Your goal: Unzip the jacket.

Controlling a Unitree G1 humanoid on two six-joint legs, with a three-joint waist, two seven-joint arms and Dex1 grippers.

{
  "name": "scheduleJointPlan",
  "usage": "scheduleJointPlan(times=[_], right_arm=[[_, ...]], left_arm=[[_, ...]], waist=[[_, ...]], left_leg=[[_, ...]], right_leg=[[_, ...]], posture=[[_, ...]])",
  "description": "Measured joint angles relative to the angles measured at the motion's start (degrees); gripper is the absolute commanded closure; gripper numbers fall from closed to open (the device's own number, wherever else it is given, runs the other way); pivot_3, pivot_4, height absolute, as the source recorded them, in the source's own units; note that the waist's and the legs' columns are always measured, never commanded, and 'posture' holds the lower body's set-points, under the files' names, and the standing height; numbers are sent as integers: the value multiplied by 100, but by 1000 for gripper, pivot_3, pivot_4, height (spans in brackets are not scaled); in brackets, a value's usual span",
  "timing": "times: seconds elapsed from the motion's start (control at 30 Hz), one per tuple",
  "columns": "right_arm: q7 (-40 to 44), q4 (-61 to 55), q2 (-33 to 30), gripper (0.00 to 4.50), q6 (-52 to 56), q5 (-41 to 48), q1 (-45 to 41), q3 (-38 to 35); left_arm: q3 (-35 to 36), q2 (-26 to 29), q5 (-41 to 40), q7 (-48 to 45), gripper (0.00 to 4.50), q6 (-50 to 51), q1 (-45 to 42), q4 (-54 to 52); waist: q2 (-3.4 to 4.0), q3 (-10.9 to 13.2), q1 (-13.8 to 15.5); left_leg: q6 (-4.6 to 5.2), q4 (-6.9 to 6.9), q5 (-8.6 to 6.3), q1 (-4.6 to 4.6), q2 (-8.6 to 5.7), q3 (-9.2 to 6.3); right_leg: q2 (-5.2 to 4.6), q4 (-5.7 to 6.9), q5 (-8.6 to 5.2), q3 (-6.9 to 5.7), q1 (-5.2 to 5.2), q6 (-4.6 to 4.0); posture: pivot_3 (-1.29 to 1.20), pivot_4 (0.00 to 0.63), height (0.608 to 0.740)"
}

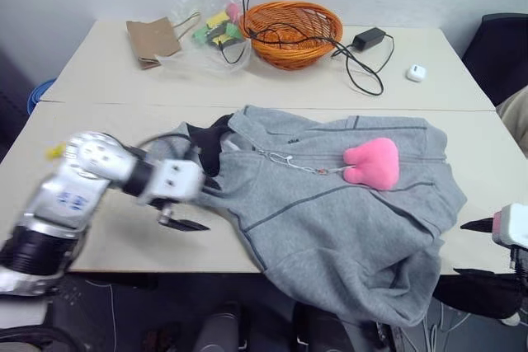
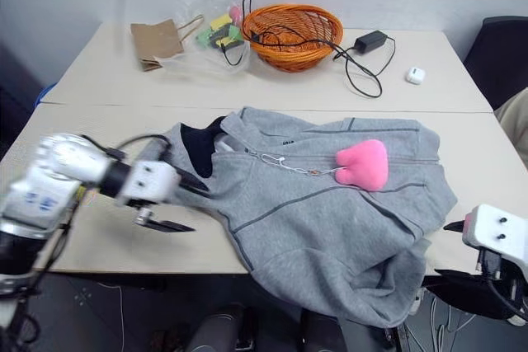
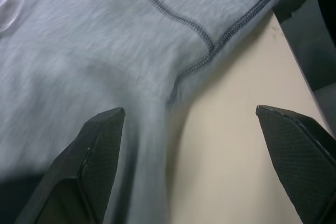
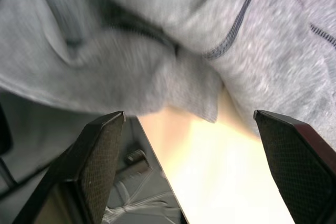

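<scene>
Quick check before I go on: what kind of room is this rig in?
Probably an office or lab workspace: two plain pale tables pushed together against a bare wall, a power adapter with loose cable, and a dark office chair at the side.

Orange basket (image 1: 290,32), brown paper bag (image 1: 152,40), black charger (image 1: 368,39) on far table (image 1: 429,72).
</scene>
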Motion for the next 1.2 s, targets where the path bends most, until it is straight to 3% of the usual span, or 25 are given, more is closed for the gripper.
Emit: scheduleJointPlan(times=[0.13,0.3,0.43,0.6,0.77,0.83,1.03,1.2], right_arm=[[-167,601,-49,388,-710,-388,-794,839],[-280,1003,-53,388,-967,-560,-1723,1712],[-355,1417,-51,388,-1183,-747,-2360,2369],[-200,1726,-52,1964,-1407,-792,-2570,2777],[243,1454,-232,3752,-1245,-429,-2160,2500],[438,1195,-304,4401,-1094,-247,-1804,2197],[748,12,-31,4455,-600,4,-221,1234],[522,-719,348,4455,-340,-87,414,958]], left_arm=[[-525,-783,736,501,292,-833,-352,679],[-690,-1147,960,644,292,-1212,-398,1066],[-734,-1188,969,569,1115,-1323,-381,1087],[-748,-1140,975,513,2679,-1450,-257,1089],[-728,-947,941,504,4277,-1701,-103,1112],[-682,-808,927,494,4500,-1849,-80,1230],[-336,-345,533,303,4500,-1842,352,1061],[-263,-55,261,38,4500,-1613,636,782]], waist=[[0,0,-24],[1,0,-24],[1,0,1],[2,0,0],[5,-2,-7],[5,-2,-11],[11,-6,-42],[14,-9,-50]], left_leg=[[-2,1,1,-1,11,5],[0,11,3,-2,12,8],[6,16,6,-2,6,3],[6,17,6,-1,6,-4],[5,18,7,5,8,-7],[3,18,7,6,10,-12],[-13,11,-2,5,22,-23],[-18,10,-5,8,24,-22]], right_leg=[[-4,16,-1,-6,-4,-1],[-4,24,-1,-24,-5,-1],[-9,25,-1,-24,1,-1],[-16,24,0,-25,7,-1],[-28,23,0,-19,12,-1],[-29,20,-1,-17,12,-2],[-23,16,-6,-9,14,-10],[-22,2,-8,-4,14,-14]], posture=[[0,150,740],[0,150,740],[0,150,740],[0,150,740],[0,150,740],[0,150,740],[0,150,740],[0,150,740]])
